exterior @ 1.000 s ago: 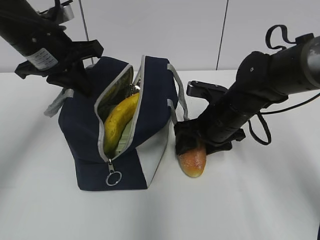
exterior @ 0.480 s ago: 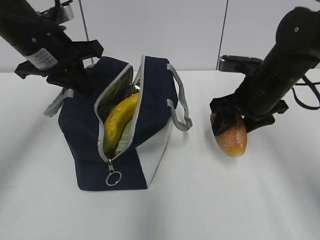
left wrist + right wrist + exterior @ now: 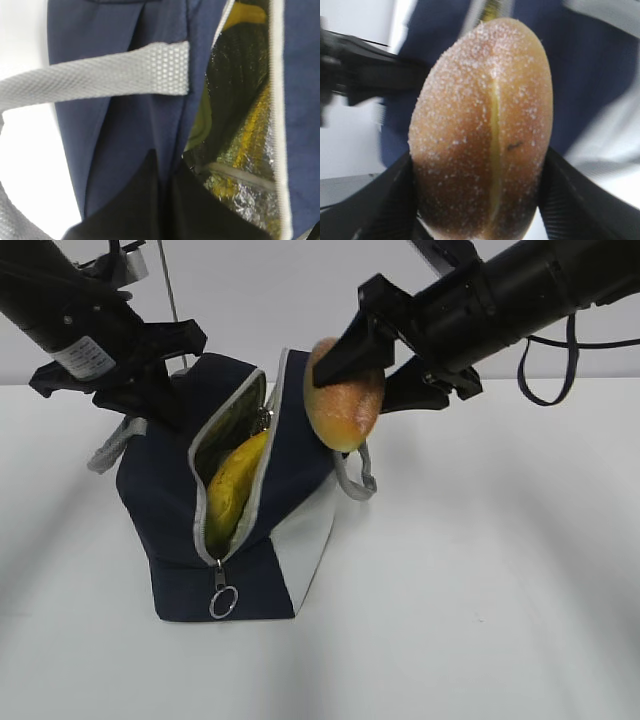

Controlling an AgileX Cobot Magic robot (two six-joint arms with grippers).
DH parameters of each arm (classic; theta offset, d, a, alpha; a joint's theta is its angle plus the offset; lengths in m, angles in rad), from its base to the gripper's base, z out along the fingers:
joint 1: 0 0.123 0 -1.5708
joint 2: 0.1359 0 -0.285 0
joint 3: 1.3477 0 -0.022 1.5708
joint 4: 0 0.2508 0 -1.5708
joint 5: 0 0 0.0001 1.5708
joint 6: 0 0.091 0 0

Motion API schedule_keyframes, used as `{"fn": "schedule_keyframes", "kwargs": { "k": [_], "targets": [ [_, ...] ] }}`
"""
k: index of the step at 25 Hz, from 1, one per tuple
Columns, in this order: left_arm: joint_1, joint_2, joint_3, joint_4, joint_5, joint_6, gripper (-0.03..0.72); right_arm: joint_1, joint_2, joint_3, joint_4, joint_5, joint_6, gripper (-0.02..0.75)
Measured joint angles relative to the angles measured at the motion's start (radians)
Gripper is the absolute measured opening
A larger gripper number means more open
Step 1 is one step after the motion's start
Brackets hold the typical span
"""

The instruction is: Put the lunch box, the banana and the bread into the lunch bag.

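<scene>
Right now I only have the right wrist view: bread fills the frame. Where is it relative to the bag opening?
Observer: The bread is held in the air by the right gripper, beside the lunch bag top edge on its right, not over the opening yet.
Operator: Bag open?
Observer: Yes, unzipped; the banana lies inside.
Operator: What's the left arm doing?
Observer: The left gripper pinches the bag's navy fabric at the left edge of the opening.

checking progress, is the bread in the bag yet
No, the right gripper holds the bread in the air beside the bag.
</scene>
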Motion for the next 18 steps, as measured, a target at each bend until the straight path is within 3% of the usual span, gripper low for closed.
{"fn": "schedule_keyframes", "kwargs": {
  "k": [7, 18],
  "targets": [
    [0.0, 0.0, 0.0, 0.0, 0.0, 0.0, -0.003, 0.042, 0.035, -0.006, 0.227, -0.011, -0.079, 0.487],
    [0.0, 0.0, 0.0, 0.0, 0.0, 0.0, -0.003, 0.086, 0.194, -0.111, 0.304, -0.021, -0.096, 0.486]
  ]
}}
